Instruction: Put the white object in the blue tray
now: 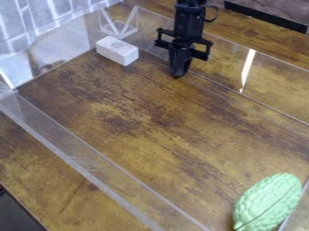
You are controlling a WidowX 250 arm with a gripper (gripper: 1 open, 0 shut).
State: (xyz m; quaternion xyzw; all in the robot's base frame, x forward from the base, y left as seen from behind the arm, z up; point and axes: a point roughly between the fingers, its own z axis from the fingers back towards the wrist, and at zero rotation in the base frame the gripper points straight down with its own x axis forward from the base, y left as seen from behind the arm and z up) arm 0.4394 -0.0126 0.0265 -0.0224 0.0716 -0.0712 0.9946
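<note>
Black robot gripper (180, 70) points straight down at the far end of the dark, worn wooden tabletop (157, 126), its two jaws pressed together with nothing between them — tips at or just above the wood, which of the two cannot be told. The small plain white rectangular block (117, 50) lies flat on the wood just to the left of the gripper, apart from it and not touched, close to the clear plastic wall (72, 41) behind it. The green ribbed leaf-shaped object (268, 203) rests well away from the gripper — at the near right corner.
</note>
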